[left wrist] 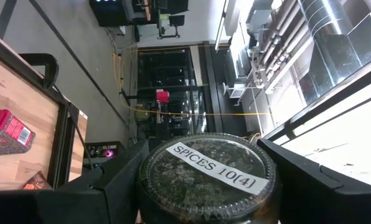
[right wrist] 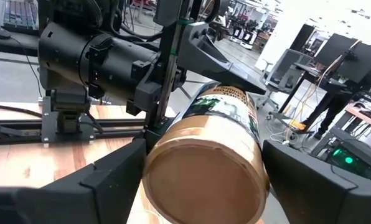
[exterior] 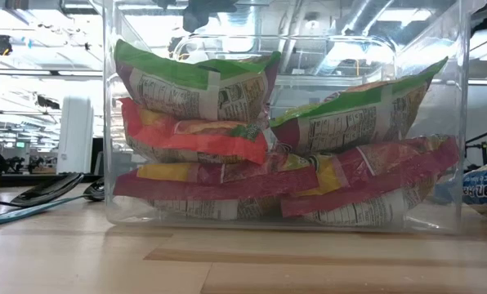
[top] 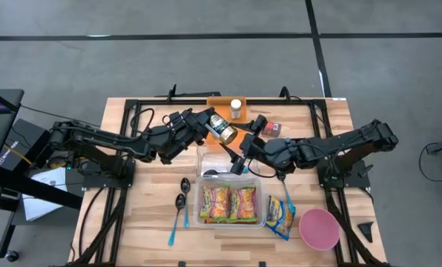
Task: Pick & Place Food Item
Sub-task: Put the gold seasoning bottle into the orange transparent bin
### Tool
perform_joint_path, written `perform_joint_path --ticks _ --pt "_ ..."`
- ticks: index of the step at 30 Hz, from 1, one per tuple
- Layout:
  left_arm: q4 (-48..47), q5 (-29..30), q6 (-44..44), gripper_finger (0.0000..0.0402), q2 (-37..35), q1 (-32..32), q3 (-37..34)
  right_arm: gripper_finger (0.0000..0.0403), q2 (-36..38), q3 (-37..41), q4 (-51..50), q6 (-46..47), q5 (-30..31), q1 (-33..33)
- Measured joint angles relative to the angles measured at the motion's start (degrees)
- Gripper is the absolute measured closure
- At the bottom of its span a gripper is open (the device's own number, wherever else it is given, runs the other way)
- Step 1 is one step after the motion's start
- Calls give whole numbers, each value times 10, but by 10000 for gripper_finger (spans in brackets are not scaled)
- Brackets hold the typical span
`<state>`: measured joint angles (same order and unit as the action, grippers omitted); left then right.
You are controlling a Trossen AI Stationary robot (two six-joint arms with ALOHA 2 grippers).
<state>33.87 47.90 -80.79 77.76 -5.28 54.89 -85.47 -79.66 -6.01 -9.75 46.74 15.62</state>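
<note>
I have the spice jar (top: 222, 129) up in the air just above the middle of the high view, tilted, with the left gripper (top: 208, 123) clamped on its glass body; in the left wrist view the jar's base, labelled "SPICES 10[4]", sits between that arm's two dark fingers (left wrist: 111, 186). The right gripper (top: 239, 152) reaches in from the right, its fingers standing apart on either side of the jar's gold lid (right wrist: 201, 183), which fills the lower centre of the right wrist view; I cannot tell whether they touch it. Below the jar, at lower centre of the high view, the clear plastic bin (top: 259, 200) holds stacked snack packets (exterior: 194, 90). A pink bowl (top: 318, 228) sits at lower right, two spoons (top: 182, 200) left of the bin, and a small red tin (left wrist: 6, 132) lies on the wooden table (top: 132, 222).
</note>
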Motion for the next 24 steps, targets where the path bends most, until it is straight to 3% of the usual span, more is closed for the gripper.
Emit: perform_joint_path --ticks 8,15,20,24 --pt "0 -3 11 131 0 0 0 128 0 0 -5 -9 4 0" --pt "0 -7 17 127 0 0 0 133 0 0 -12 -9 15 4" --pt "-1 -9 57 49 0 5 0 134 0 0 -17 -13 26 9" --pt "-28 -6 59 11 0 16 0 134 3 0 -22 -5 27 9"
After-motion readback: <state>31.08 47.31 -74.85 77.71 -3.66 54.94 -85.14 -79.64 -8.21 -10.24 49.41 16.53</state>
